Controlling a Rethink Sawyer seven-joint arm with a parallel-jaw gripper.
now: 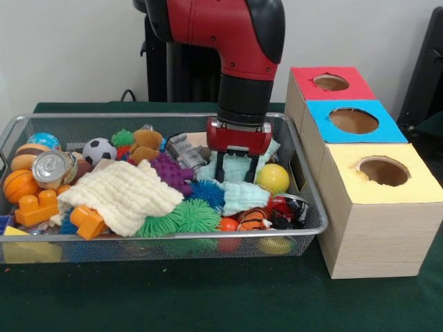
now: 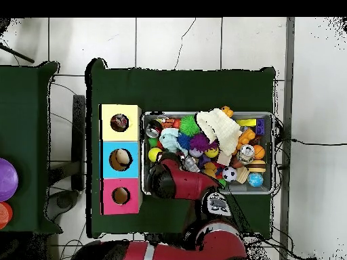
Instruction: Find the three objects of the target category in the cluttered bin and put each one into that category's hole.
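Mint-green cloth [image 1: 239, 181] under tool [image 1: 238, 168], yellow ball [image 1: 273, 178] just beside

**The Room Around the Green Table**

We see a big table [image 2: 183, 88] with a dark green cloth on it. We will use this table to say where things are.

Under the table and all around it, the floor [image 2: 203, 40] is made of large pale tiles with dark lines between them. A thin cable runs across one tile beyond the table.

Beside the table stands a second table [image 2: 24, 115], also covered in dark green. A purple ball [image 2: 7, 179] sits on it.

Behind the big table, the wall [image 1: 69, 48] is plain and pale. A black cable [image 1: 129, 93] curls up just behind the table's back edge.
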